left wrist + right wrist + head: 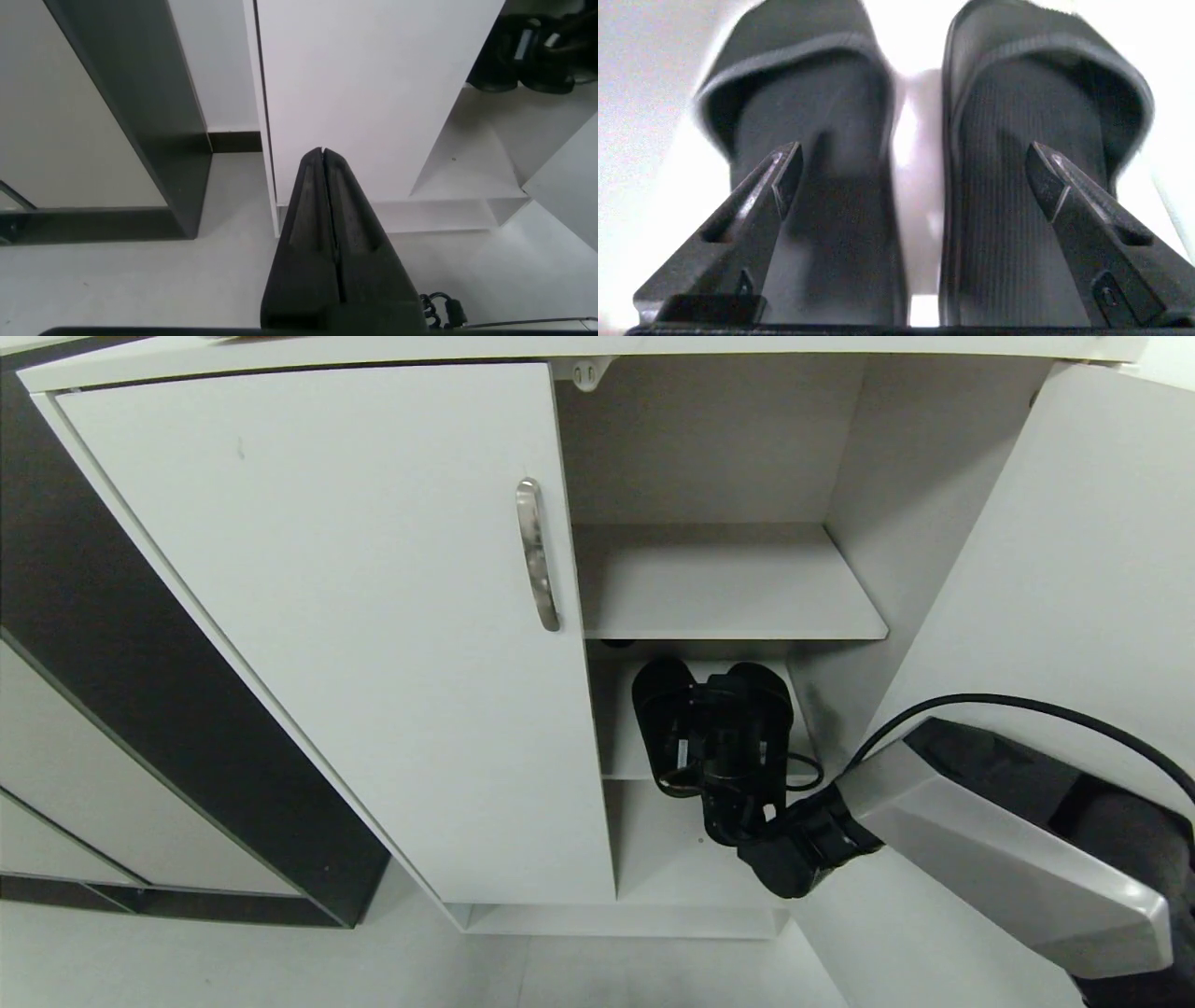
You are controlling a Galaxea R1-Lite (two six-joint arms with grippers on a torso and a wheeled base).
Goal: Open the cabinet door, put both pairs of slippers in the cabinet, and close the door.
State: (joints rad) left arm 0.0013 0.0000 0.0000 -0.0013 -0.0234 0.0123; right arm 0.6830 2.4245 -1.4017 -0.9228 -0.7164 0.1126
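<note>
A pair of black slippers (pixel 665 705) lies side by side on the middle shelf (pixel 618 758) of the white cabinet, toes inward. My right gripper (pixel 913 161) is inside the cabinet just over them. It is open, one finger (pixel 766 201) above one slipper (pixel 799 89) and the other finger above the second slipper (pixel 1041 98). In the head view the right gripper (pixel 730 714) partly hides the pair. My left gripper (pixel 322 161) is shut on nothing, low before the closed left door (pixel 374 84); the slippers (pixel 534 58) sit beyond it.
The cabinet's right door (pixel 1055 597) stands wide open beside my right arm. The left door (pixel 355 616) is closed, with a metal handle (pixel 537 555). An upper shelf (pixel 728 583) and bottom compartment (pixel 672 859) hold nothing. Dark panelled furniture (pixel 140 691) stands left.
</note>
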